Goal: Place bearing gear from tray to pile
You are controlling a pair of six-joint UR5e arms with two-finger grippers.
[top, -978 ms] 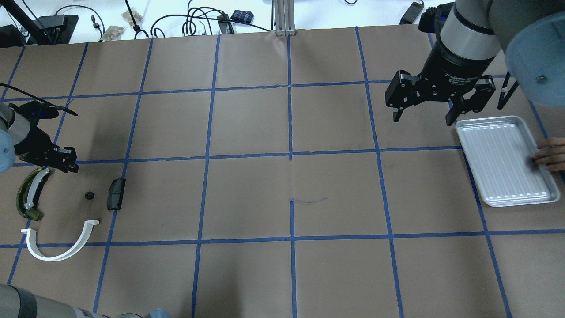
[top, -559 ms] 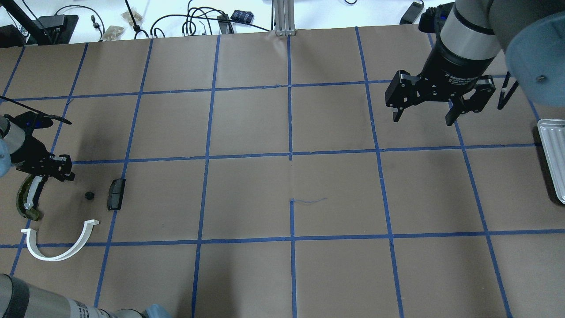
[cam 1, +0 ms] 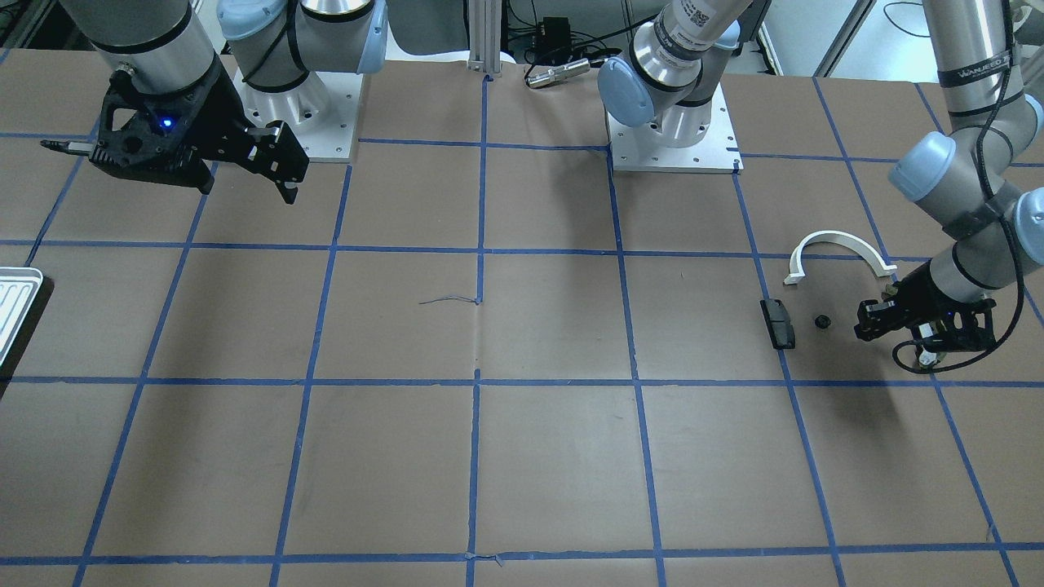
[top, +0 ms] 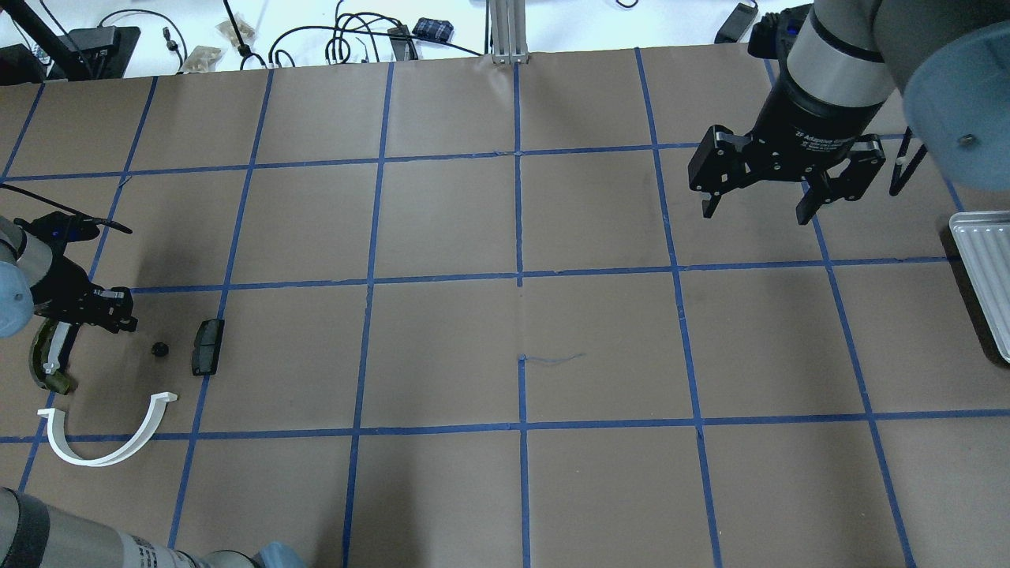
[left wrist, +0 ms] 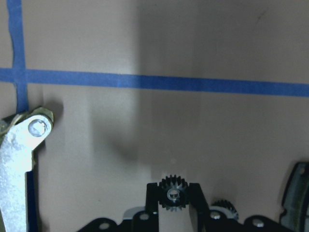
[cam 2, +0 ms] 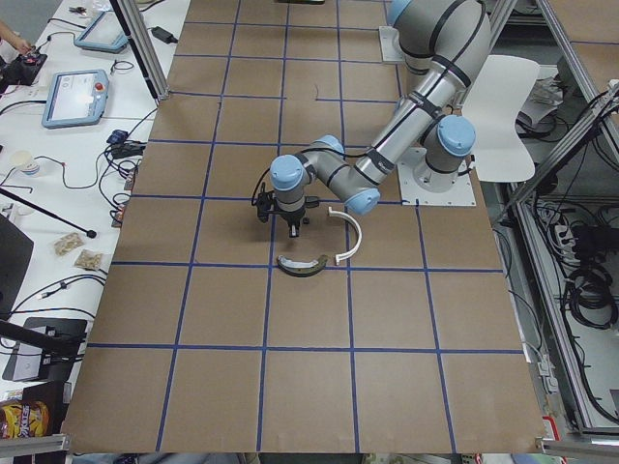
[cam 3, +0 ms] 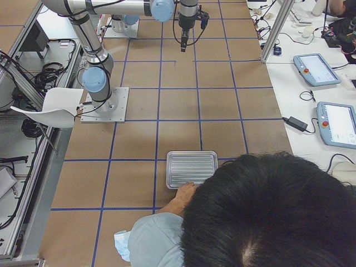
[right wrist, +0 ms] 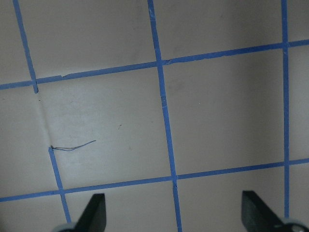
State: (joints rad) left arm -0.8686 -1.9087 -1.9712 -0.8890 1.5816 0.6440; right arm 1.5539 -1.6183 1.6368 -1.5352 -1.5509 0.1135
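Observation:
My left gripper is shut on a small black bearing gear with a silver centre, held just above the pile at the table's left end. The pile holds an olive-green curved piece, a white arc, a dark flat block and a second small black gear that lies loose on the paper. The tray is empty and sits at the right edge, mostly out of the overhead view. My right gripper is open and empty, hanging left of the tray.
An operator leans over the table's right end with a hand on the tray. Brown paper with a blue tape grid covers the table. Cables and boxes lie beyond the far edge.
The tray slid right, mostly out of the overhead view, and the hand on it left that view. My left gripper shifted slightly toward the near edge over the pile. The right arm stayed still.

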